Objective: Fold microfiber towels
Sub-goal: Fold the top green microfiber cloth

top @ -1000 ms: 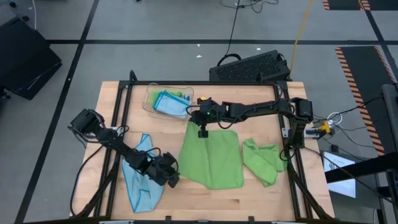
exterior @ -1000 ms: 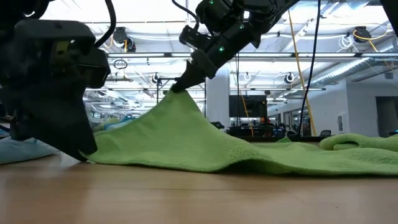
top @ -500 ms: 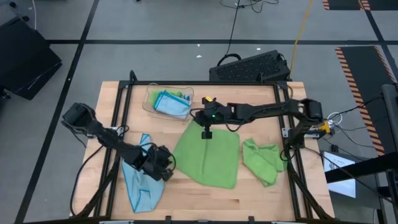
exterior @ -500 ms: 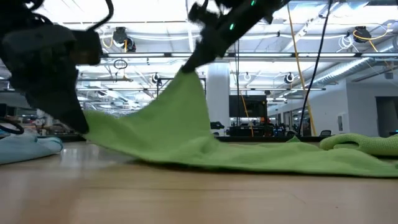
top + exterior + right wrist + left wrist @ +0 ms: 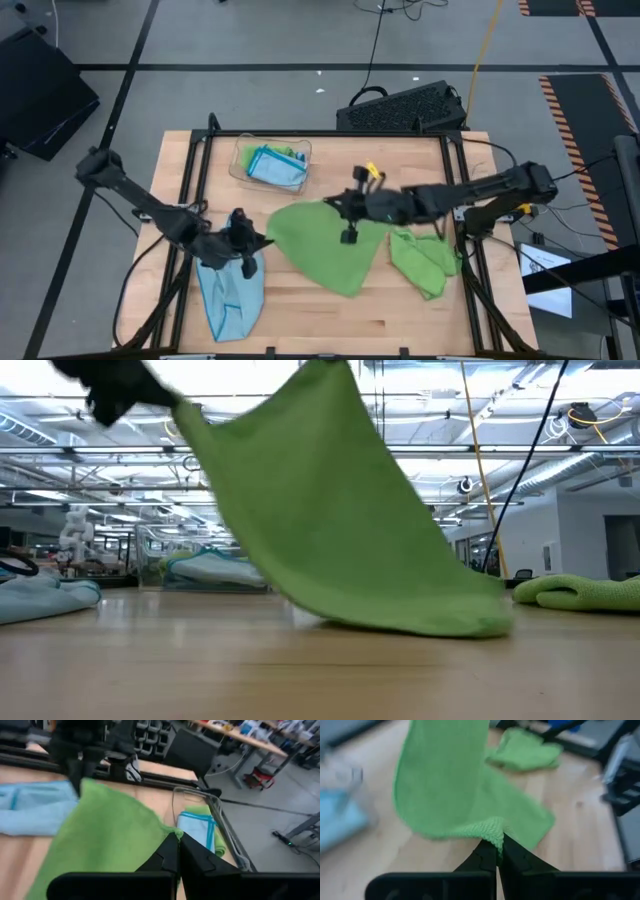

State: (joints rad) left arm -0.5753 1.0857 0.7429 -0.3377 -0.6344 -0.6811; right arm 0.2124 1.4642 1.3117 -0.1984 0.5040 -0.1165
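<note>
A lime green towel [image 5: 335, 250] hangs between my two grippers, mostly off the table. My left gripper [image 5: 260, 241] is shut on its left corner. My right gripper [image 5: 337, 205] is shut on its far corner. In the low view the green towel [image 5: 330, 510] slopes down, and its lower right end [image 5: 450, 625] lies on the table. A light blue towel [image 5: 230, 290] lies flat at the near left, below my left arm. A crumpled green towel [image 5: 425, 260] lies at the right. My left gripper pinches the green towel's left corner [image 5: 492, 831] between its two fingers, coming from the table's left and slanting down. The corner is lifted clear, and the cloth hangs away from it in a slack sheet. My right gripper pinches the towel's far corner [image 5: 173, 835] between its two fingers, coming from the table's right, nearly level. That corner is held high, and the cloth falls away below it toward the table.
A clear plastic tray [image 5: 243, 160] at the far left holds folded blue and green towels. Black frame rails [image 5: 195, 180] run along the table's left and right sides. Bare wood shows along the near edge [image 5: 400, 320].
Both grippers have risen with the green towel. My left gripper went up and toward the far edge with the left corner; my right gripper went up and toward the right edge. The towel, already raised at its far corner before, is lifted into a hanging sheet; only its near right part stays down.
</note>
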